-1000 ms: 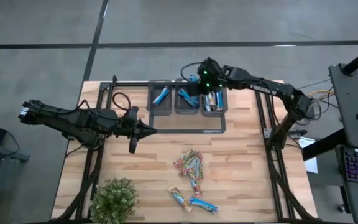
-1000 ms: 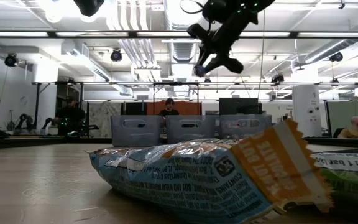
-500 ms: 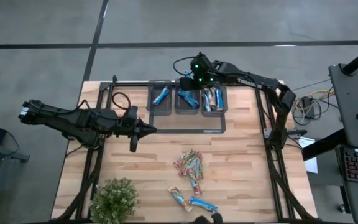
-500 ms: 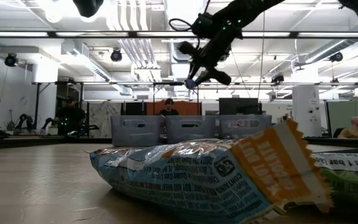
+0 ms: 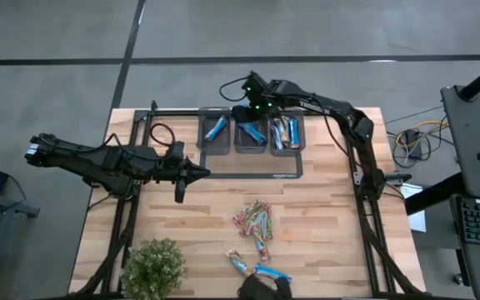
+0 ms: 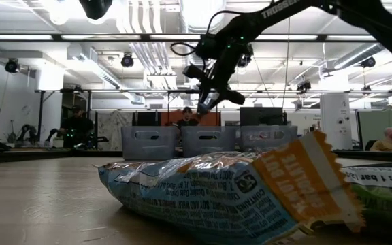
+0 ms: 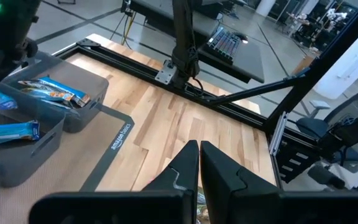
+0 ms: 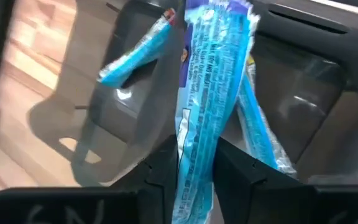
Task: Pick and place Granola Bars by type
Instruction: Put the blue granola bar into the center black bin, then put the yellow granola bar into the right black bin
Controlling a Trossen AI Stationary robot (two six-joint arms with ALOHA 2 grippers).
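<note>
My right gripper (image 5: 242,113) hangs over the grey bins at the table's far side, about above the wall between the left bin (image 5: 215,132) and the middle bin (image 5: 250,133), shut on a blue granola bar (image 8: 204,81). Blue bars lie in those two bins, and multicoloured ones lie in the right bin (image 5: 287,133). More bars lie loose on the table: a multicoloured heap (image 5: 255,221) and a few blue ones (image 5: 258,268). My left gripper (image 7: 199,163) is shut with nothing in it, above the table's left-middle (image 5: 197,173). My right gripper pinches the blue bar's near end (image 8: 194,152) between its two fingers (image 8: 165,167), which lie across the bar. The fingers slant downward from the table's right. The bar sticks out past the fingertips, tilted down and clear of the bins.
A leafy plant (image 5: 151,267) stands at the near left corner. A black frame (image 5: 248,176) borders the bins, and black rails run along both sides of the table. A blue-and-orange wrapper (image 6: 216,197) lies close in front of the low camera. People sit beyond the table.
My right gripper has gone toward the table's left and down, from near the right bin to above the middle and left bins, tipping more steeply downward. The blue bar has stayed in its fingers.
</note>
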